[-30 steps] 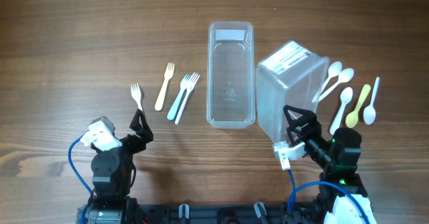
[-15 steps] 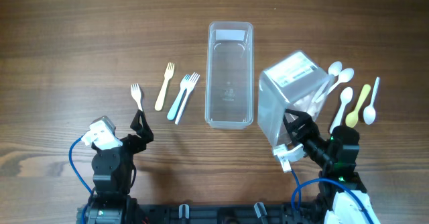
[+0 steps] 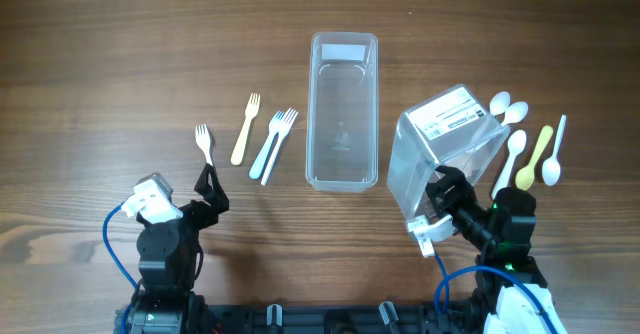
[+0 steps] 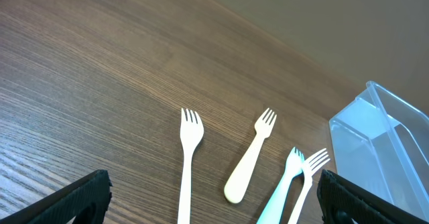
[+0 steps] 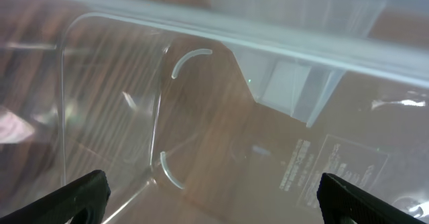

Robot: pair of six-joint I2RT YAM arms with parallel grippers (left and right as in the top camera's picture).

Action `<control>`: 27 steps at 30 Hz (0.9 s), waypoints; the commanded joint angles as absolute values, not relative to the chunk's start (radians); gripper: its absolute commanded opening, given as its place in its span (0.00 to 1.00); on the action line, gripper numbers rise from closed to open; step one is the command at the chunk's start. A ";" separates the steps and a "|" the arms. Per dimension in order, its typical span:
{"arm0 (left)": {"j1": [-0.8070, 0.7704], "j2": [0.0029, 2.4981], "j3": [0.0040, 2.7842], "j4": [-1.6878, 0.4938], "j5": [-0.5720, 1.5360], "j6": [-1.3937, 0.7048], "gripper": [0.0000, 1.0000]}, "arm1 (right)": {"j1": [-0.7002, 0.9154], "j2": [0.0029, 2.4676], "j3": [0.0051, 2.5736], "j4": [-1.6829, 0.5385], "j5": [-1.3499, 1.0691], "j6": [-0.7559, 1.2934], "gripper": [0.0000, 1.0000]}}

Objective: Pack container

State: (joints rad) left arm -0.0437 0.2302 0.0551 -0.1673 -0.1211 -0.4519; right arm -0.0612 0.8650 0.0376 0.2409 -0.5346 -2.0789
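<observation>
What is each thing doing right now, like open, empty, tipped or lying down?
Middle container: upright, open, empty.
Right container: tilted, nothing seen inside.
Forks: four, lying flat.
Spoons: lying flat, right of containers.
Left pincer: open, empty.
Right pincer: at tilted container, grip unclear.
</observation>
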 commanded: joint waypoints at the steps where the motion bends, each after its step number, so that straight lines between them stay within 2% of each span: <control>1: -0.037 0.233 0.050 -0.164 -0.105 -0.457 1.00 | -0.059 0.871 0.031 0.236 -0.543 -2.121 0.99; 8: -0.037 0.233 0.050 -0.164 -0.105 -0.457 1.00 | -0.059 0.871 0.031 0.231 -0.495 -2.121 1.00; 13: -0.037 0.233 0.050 -0.164 -0.105 -0.457 1.00 | -0.059 0.871 0.031 0.233 -0.563 -2.088 1.00; 18: -0.037 0.233 0.050 -0.164 -0.105 -0.457 1.00 | -0.059 0.871 0.031 0.449 -0.541 -1.454 1.00; 20: -0.037 0.233 0.050 -0.164 -0.105 -0.457 1.00 | -0.059 0.871 0.031 0.537 -0.536 -1.272 1.00; 23: -0.037 0.233 0.050 -0.164 -0.105 -0.457 1.00 | -0.059 0.871 0.031 0.644 -0.550 -1.135 1.00; 27: -0.037 0.233 0.050 -0.164 -0.105 -0.457 1.00 | -0.059 0.871 0.031 0.742 -0.611 -1.118 1.00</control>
